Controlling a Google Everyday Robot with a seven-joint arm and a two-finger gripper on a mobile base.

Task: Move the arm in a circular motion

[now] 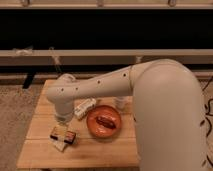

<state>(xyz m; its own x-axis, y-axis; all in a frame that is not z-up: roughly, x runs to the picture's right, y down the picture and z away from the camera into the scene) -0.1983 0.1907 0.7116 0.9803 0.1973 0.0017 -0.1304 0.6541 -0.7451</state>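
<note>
Your table (100, 152) is a light wooden one on a pale carpet (15, 117), and several things sit on it under and beside the arm (100, 84). An orange plate (92, 131) lies near the middle with a brownish item (105, 121) on it; what that item is you cannot tell. A white packet (85, 108) lies tilted just left of the plate, touching or nearly touching its rim. A small pale cup (120, 103) stands behind the plate, close under the arm's long segment. At the front left is the brown and yellow gripper, with a small white piece (59, 146) at its near edge. Behind the table a long pale rail (75, 52) runs across in front of a dark opening.

The arm enters from your lower right as a large rounded elbow that fills that corner. It stretches left over the back of the table, then bends downward at a wrist joint over the table's left side. The gripper (62, 119) hangs below that wrist, above the small white piece and left of the white packet. Whether it is released or clenched you cannot tell, nor whether it touches what is below.
</note>
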